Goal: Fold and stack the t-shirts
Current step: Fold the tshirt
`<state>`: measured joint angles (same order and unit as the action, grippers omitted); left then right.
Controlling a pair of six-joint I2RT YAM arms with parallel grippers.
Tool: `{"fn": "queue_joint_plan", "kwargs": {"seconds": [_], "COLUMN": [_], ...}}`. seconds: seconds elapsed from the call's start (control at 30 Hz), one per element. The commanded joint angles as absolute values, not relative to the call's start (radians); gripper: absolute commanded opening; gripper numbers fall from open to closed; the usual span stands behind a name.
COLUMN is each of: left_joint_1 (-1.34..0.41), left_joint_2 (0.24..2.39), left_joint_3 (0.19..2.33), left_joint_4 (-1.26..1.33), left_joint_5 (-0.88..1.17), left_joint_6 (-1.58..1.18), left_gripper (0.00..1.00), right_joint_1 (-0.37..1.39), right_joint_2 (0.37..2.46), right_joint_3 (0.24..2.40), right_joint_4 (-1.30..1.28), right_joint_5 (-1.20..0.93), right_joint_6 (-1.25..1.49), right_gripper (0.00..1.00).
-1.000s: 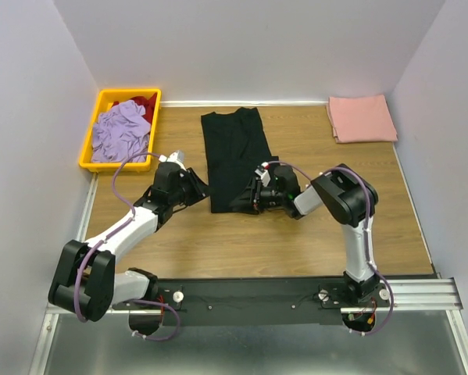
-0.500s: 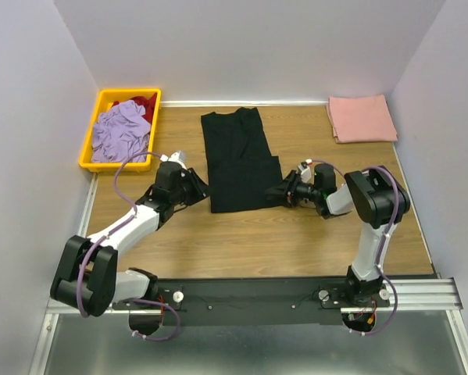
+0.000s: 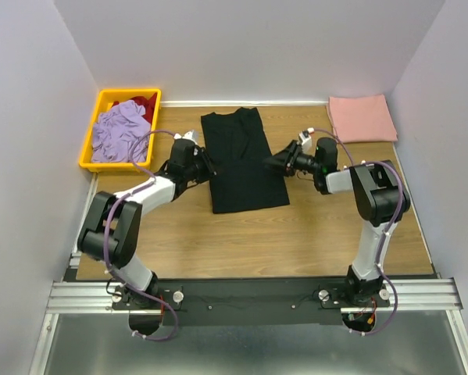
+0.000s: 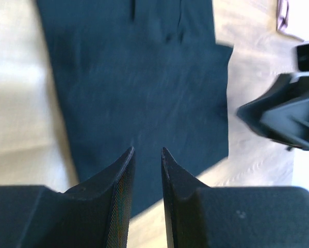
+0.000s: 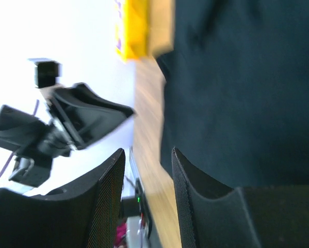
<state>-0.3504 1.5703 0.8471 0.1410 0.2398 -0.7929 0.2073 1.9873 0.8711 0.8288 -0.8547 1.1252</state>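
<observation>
The black t-shirt (image 3: 241, 160) lies flat on the table's middle as a long folded strip, wider at its near end. It also shows in the left wrist view (image 4: 139, 77) and the right wrist view (image 5: 242, 88). My left gripper (image 3: 206, 166) (image 4: 147, 150) is at the shirt's left edge, jaws a little apart and empty. My right gripper (image 3: 269, 164) (image 5: 148, 151) is at the shirt's right edge, open and empty. The salmon-pink t-shirt (image 3: 362, 118) lies folded at the back right corner.
A yellow bin (image 3: 101, 98) at the back left holds a crumpled lavender garment (image 3: 120, 133) and a red one (image 3: 144, 102). White walls close in the table on three sides. The bin's corner (image 5: 132, 26) shows in the right wrist view.
My right gripper has left the shirt's near edge and swung out and back to its right edge. My left gripper has moved back to the left edge. The shirt's near right part now lies spread wider.
</observation>
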Motion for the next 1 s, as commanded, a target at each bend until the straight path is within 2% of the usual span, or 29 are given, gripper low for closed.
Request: {"fn": "queue_joint_plan", "kwargs": {"seconds": [0.0,0.23,0.53,0.77,0.9,0.97], "left_joint_1": [-0.333,-0.269,-0.203,-0.193,-0.196,-0.196], "left_joint_2": [1.666,1.871,1.983,1.866,1.734,1.64], "left_joint_3": [0.937,1.051,1.091,1.065,1.042,1.016], "left_joint_4": [0.175,0.166,0.149,0.112,0.043,0.02], "left_joint_5": [0.239,0.218,0.224,0.193,0.153,0.13], "left_joint_6": [-0.762,-0.756,-0.784,-0.747,-0.697,-0.67], "left_gripper": [0.34,0.34,0.33,0.34,0.38,0.4], "right_joint_1": [0.196,0.186,0.161,0.153,0.155,0.153], "right_joint_2": [2.074,2.264,2.359,2.249,2.062,1.985], "right_joint_3": [1.008,1.178,1.221,1.201,1.21,1.174], "right_joint_4": [0.801,0.796,0.739,0.637,0.298,0.229], "right_joint_5": [-0.831,-0.801,-0.706,-0.71,-0.637,-0.592], "right_joint_6": [1.132,1.158,1.146,1.04,0.802,0.734], "right_gripper": [0.49,0.49,0.49,0.49,0.51,0.52]}}
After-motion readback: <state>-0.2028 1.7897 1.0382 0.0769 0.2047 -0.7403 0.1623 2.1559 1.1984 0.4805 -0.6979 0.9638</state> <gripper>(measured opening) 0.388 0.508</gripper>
